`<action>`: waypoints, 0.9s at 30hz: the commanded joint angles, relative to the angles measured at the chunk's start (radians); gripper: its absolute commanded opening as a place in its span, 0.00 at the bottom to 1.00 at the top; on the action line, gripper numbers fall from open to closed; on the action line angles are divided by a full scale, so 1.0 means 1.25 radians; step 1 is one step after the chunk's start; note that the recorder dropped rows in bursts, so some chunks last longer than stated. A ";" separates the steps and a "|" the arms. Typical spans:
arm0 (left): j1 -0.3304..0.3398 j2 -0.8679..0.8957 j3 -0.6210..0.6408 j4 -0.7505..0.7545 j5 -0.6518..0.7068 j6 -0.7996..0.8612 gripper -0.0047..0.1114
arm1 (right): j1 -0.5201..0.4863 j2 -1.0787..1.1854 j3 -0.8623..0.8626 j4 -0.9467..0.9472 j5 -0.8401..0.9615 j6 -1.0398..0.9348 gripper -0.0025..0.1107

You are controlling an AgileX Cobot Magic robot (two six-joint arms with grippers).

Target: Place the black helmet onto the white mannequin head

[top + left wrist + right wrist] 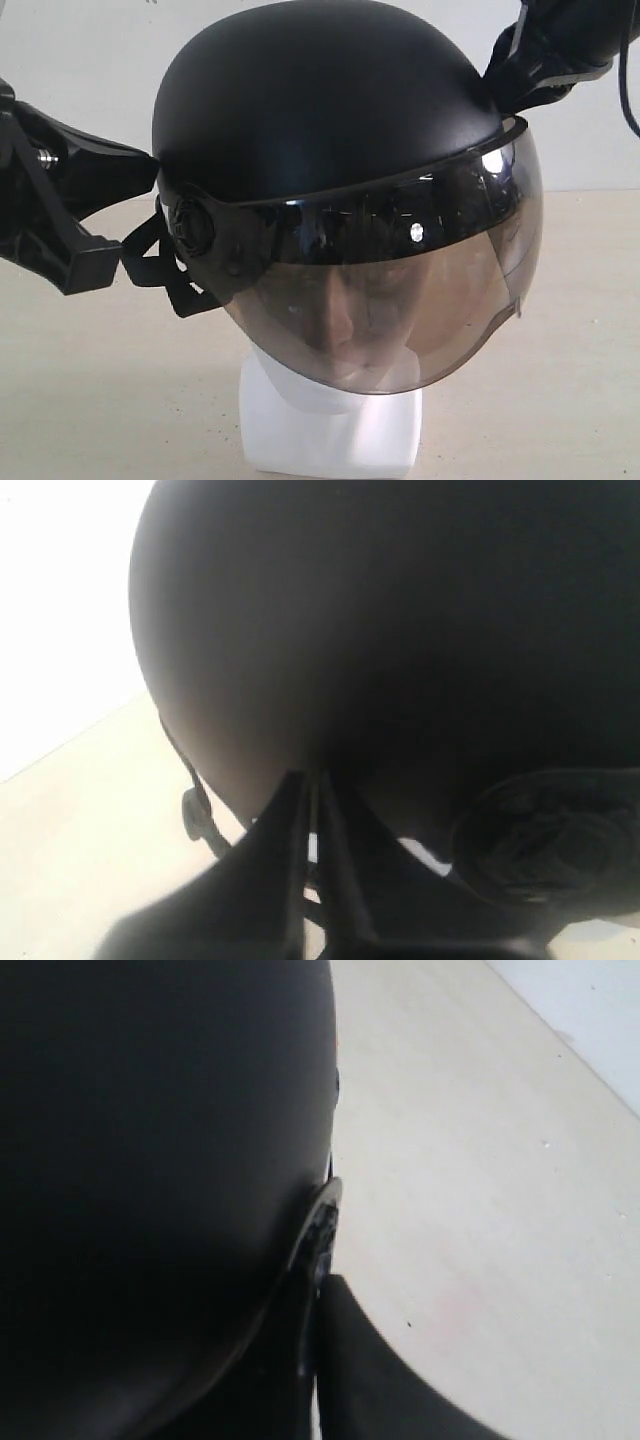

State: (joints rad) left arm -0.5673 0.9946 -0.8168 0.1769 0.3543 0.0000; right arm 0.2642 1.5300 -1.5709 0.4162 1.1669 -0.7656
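Note:
The black helmet [320,100] sits over the white mannequin head [330,430]. Its smoky visor [410,290] is down, and the face shows dimly through it. Only the blocky white neck base is uncovered. My left gripper [135,255] reaches in from the left, by the round side pivot [190,225] and the hanging straps. In the left wrist view its jaws [315,785] are pinched together at the helmet's [400,630] lower rim. My right gripper [505,85] comes from the upper right. In the right wrist view it [320,1280] is shut on the edge of the helmet [150,1160].
The mannequin stands on a pale beige tabletop [80,380], with a white wall [80,50] behind it. Bare table [480,1210] spreads beside the helmet in the right wrist view. A dark cable [628,90] hangs at the far right.

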 commanded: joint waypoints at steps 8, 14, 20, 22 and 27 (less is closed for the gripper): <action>0.028 0.024 -0.001 0.003 -0.020 -0.008 0.08 | 0.030 -0.073 0.010 0.050 0.043 0.083 0.02; 0.030 0.024 -0.001 0.012 -0.033 -0.008 0.08 | 0.030 -0.081 0.013 0.050 0.043 0.119 0.02; 0.032 0.024 -0.001 0.021 -0.035 -0.008 0.08 | 0.056 -0.081 0.053 0.038 0.043 0.123 0.02; 0.032 0.024 -0.001 0.027 -0.035 -0.008 0.08 | 0.073 -0.081 0.069 0.034 0.043 0.123 0.02; 0.032 0.024 -0.001 0.027 -0.033 -0.008 0.08 | 0.086 -0.091 0.074 0.033 0.043 0.125 0.02</action>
State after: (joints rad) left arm -0.5234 1.0182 -0.8168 0.2231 0.3323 0.0000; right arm 0.3396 1.4144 -1.4999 0.3591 1.1622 -0.6126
